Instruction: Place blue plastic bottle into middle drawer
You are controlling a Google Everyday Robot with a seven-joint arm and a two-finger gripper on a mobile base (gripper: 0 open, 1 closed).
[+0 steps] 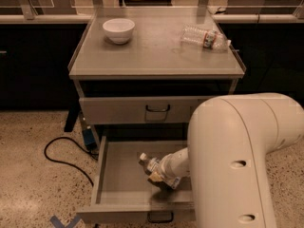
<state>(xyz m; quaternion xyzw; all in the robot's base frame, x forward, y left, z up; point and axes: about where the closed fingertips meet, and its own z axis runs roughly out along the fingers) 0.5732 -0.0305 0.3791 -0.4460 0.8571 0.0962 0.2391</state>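
The middle drawer (116, 186) is pulled open, low in the camera view, a grey shallow tray with a dark loop handle at its front. The blue plastic bottle (148, 163) lies tilted inside it, white cap pointing up and left, its label partly hidden. My gripper (164, 175) is down in the drawer at the bottle's lower end, at the tip of the white arm (232, 165), which covers the drawer's right part.
The grey drawer above (142, 110) is closed. On the cabinet top (152, 56) stand a white bowl (118, 30) and a clear ribbed bottle with a red label (205, 37) lying on its side. A black cable (61, 151) runs on the floor at the left.
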